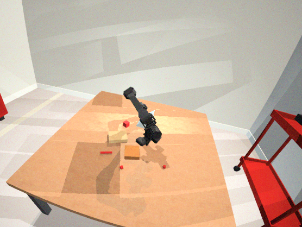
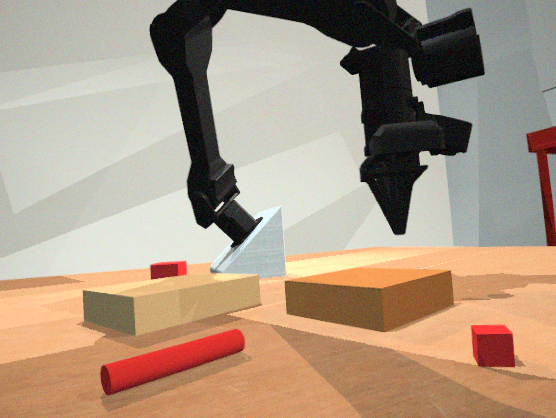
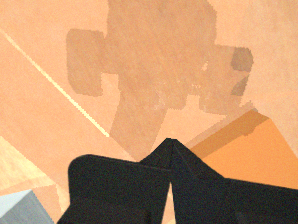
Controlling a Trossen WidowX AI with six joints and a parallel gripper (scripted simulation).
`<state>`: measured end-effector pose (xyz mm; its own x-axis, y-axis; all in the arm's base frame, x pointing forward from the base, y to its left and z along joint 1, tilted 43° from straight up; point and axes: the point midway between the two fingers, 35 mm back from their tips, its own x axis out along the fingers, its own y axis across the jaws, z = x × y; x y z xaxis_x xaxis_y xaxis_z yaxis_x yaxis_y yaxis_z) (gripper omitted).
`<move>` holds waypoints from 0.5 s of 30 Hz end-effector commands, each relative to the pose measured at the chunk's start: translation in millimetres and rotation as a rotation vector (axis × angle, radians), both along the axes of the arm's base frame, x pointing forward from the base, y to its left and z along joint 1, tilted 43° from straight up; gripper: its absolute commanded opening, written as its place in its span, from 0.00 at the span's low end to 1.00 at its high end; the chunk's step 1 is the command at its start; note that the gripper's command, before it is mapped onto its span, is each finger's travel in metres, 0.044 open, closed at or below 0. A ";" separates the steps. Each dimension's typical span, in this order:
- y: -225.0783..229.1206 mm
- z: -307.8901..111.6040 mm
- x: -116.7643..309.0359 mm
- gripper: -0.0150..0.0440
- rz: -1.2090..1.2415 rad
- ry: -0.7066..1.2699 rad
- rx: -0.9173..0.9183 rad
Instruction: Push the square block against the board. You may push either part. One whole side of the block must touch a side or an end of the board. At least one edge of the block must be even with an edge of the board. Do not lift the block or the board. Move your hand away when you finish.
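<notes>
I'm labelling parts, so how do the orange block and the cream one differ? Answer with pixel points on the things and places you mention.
The orange block (image 1: 132,151) (image 2: 370,278) (image 3: 255,155) looks square on top; the cream block (image 1: 117,136) (image 2: 172,283) is longer and narrower. Orange is saturated, cream pale. Both lie flat on the table, apart.

The block (image 1: 132,151) (image 2: 370,278) (image 3: 250,155) was orange, browner on its sides; the board (image 1: 117,136) (image 2: 172,286) was pale yellow. The rod (image 1: 106,152) (image 2: 172,361) was red — so was the cart (image 1: 242,160) (image 2: 541,141). The arm (image 1: 139,107) (image 2: 197,95) was black, the bench (image 1: 174,202) (image 2: 210,400) (image 3: 40,105) light orange-brown — patched with darker shadows.
</notes>
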<state>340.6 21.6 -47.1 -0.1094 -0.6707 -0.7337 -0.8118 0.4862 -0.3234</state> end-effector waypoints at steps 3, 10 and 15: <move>-1.6 1.5 -0.8 0.25 -0.155 -0.138 -0.022; -3.5 3.3 -1.1 0.25 -0.333 -0.301 -0.049; -4.9 4.5 -1.4 0.25 -0.460 -0.417 -0.068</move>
